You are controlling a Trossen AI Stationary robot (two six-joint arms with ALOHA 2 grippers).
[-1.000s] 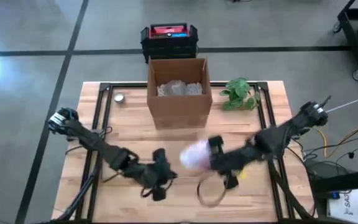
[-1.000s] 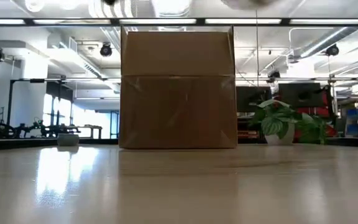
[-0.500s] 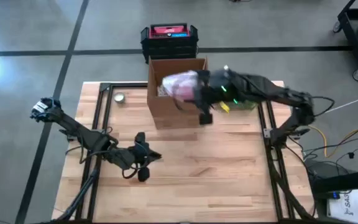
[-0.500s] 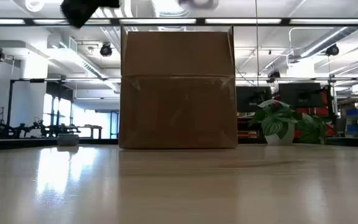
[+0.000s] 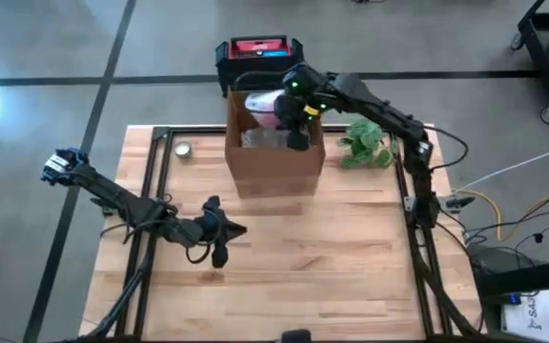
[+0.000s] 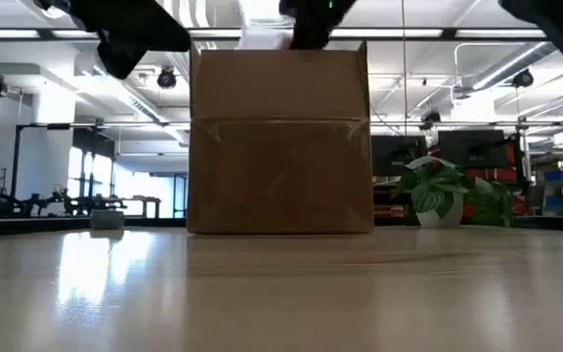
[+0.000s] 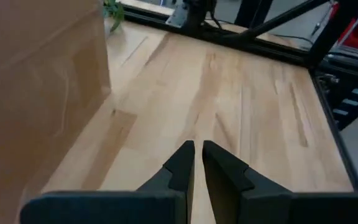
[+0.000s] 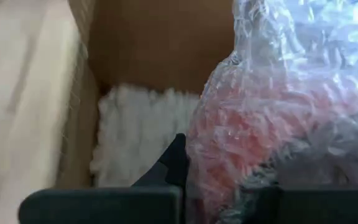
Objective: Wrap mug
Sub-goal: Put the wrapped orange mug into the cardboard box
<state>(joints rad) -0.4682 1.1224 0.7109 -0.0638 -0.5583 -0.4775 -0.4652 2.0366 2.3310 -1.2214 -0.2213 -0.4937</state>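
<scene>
The mug, pink inside a bundle of clear bubble wrap [image 5: 263,105], hangs over the open top of the cardboard box [image 5: 274,162] at the table's far middle. My right gripper [image 5: 295,112] is shut on it. The right wrist view shows the bundle [image 8: 278,112] above white padding [image 8: 142,130] on the box floor. In the low view the gripper [image 6: 311,18] stands just above the box's rim [image 6: 280,47]. My left gripper [image 5: 236,229] hovers shut and touching nothing over the table's near left part; its fingers [image 7: 194,158] lie close together. My right gripper grips the bubble-wrap bundle at its side [image 8: 210,155]. One dark finger [image 8: 176,158] shows against the wrap; the other is hidden behind the bundle. The fingers reach down into the box's opening from the table's right. The bundle is lifted clear of the padding.
A potted plant [image 5: 368,143] stands right of the box. A black and red crate [image 5: 260,55] sits behind the box, off the table. A small round object [image 5: 183,149] lies at the far left. The near half of the wooden table [image 5: 351,276] is bare.
My right gripper has carried the wrapped mug from the table's near middle up and toward the far edge, and now holds it over the box's opening. My left gripper has drawn back toward the table's left edge.
</scene>
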